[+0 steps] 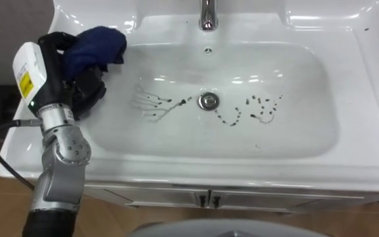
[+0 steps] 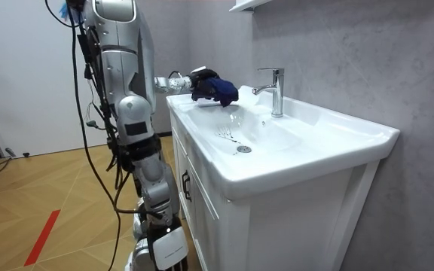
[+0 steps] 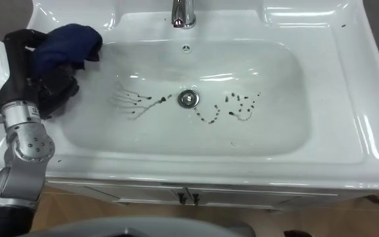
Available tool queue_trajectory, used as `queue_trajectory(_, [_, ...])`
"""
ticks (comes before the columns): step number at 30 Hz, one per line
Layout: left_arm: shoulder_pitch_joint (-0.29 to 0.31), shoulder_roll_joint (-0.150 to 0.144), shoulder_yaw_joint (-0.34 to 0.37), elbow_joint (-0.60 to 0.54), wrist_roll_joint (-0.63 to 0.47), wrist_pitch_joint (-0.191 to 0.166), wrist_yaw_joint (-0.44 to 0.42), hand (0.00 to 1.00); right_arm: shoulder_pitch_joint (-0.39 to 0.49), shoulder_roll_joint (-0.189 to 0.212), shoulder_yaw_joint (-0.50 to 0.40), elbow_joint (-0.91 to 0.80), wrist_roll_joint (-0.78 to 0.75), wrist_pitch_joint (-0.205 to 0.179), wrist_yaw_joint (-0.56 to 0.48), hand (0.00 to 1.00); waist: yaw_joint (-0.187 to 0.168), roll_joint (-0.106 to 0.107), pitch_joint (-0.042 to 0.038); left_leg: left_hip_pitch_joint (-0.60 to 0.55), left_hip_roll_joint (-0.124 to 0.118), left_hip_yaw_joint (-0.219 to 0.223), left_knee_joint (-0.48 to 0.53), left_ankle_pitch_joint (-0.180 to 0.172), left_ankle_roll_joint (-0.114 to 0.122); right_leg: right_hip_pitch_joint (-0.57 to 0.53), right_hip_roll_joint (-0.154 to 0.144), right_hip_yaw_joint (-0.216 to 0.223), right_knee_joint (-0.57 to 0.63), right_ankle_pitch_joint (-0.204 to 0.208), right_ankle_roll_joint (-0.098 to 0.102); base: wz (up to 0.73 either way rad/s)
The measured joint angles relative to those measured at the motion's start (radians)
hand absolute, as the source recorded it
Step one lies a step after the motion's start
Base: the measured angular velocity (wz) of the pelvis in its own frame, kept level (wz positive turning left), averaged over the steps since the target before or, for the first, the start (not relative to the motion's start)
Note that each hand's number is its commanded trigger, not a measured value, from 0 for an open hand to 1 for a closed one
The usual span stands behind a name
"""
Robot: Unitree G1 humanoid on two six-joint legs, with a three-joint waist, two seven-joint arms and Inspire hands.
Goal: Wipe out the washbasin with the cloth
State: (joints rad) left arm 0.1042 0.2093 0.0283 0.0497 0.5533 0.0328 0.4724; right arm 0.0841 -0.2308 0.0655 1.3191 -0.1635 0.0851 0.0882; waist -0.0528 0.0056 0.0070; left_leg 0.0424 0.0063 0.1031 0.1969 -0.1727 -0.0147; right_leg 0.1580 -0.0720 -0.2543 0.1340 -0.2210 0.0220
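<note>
A white basin has dark streaks left of its drain and dark spots right of it. My left hand hovers over the basin's left rim, shut on a dark blue cloth bunched above its fingers. In the right eye view the cloth and hand sit at the same far-left spot, with the drain to their right. In the room view my left hand holds the cloth over the basin's back left corner.
A chrome tap stands at the back centre of the basin, also seen as the tap in the room view. White cabinet doors run below the front rim. I stand at the cabinet's front on a wooden floor.
</note>
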Motion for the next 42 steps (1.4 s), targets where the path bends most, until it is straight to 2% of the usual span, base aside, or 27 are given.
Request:
queue_trajectory(4, [0.0,0.0,-0.02,0.0,0.011,-0.008,0.012,1.0,0.003,0.002,0.001,-0.001,-0.004,-0.003,0.0,0.0,0.0,0.001,-0.0007,-0.001,0.0,0.0,0.0,0.0,0.0,0.0,0.0,-0.002,0.0,0.0,0.0,0.0])
queue_trajectory(9, [0.002,0.0,-0.074,0.0,0.011,-0.012,0.021,1.0,0.007,0.002,0.001,-0.001,-0.004,-0.006,-0.002,0.0,-0.002,0.002,-0.0054,0.0,-0.001,0.0,0.0,0.0,0.0,0.002,0.0,-0.008,0.001,0.0,0.0,0.0])
queue_trajectory(16, [0.029,0.0,-0.084,0.005,0.011,-0.016,0.021,1.0,0.018,0.004,0.001,-0.009,-0.004,0.0,-0.002,0.0,-0.008,-0.005,-0.0084,0.006,0.0,0.004,-0.002,0.0,0.0,0.003,0.0,0.0,0.002,0.0,0.0,-0.01])
queue_trajectory(26, [0.028,0.001,-0.117,0.171,0.012,-0.009,0.003,1.0,0.013,0.007,0.001,-0.009,0.003,0.005,0.003,0.0,-0.026,-0.002,-0.0056,0.003,0.002,0.004,0.001,0.0,0.0,0.0,0.001,0.004,0.002,0.0,0.0,-0.01])
queue_trajectory(29, [0.028,0.0,-0.132,0.186,0.014,-0.007,0.002,1.0,0.014,0.014,0.001,-0.009,0.005,0.022,0.002,0.0,-0.027,0.005,-0.0039,0.002,0.002,0.004,0.001,0.0,0.0,-0.001,0.002,0.004,0.002,0.0,0.0,0.0])
queue_trajectory(34, [0.019,0.0,-0.177,0.227,0.061,0.022,-0.01,1.0,0.014,0.018,0.033,-0.01,0.005,0.049,0.003,0.0,-0.037,0.026,-0.0058,0.004,0.001,0.003,0.001,0.0,0.0,0.001,0.001,0.007,0.003,0.0,0.0,0.0])
queue_trajectory(35, [0.019,0.0,-0.181,0.228,0.07,0.028,-0.011,1.0,0.015,0.018,0.034,-0.009,0.005,0.049,0.004,0.0,-0.037,0.022,-0.0026,0.004,0.001,0.003,0.0,0.0,0.0,0.0,0.001,0.007,0.003,0.0,0.0,0.0])
queue_trajectory(38, [0.004,-0.001,-0.188,0.256,0.082,0.033,-0.024,1.0,0.015,0.018,0.037,-0.009,0.001,0.061,0.008,0.0,-0.038,0.03,-0.0051,0.006,0.001,0.004,0.0,0.0,0.0,0.001,0.001,0.008,0.004,0.0,0.0,0.0])
queue_trajectory(42, [0.001,-0.001,-0.188,0.259,0.113,0.04,-0.035,1.0,0.013,0.018,0.06,-0.012,-0.003,0.069,0.019,0.0,-0.039,0.028,-0.0037,0.006,0.001,0.004,0.0,0.0,0.0,0.0,0.001,0.008,0.003,0.0,0.0,0.0])
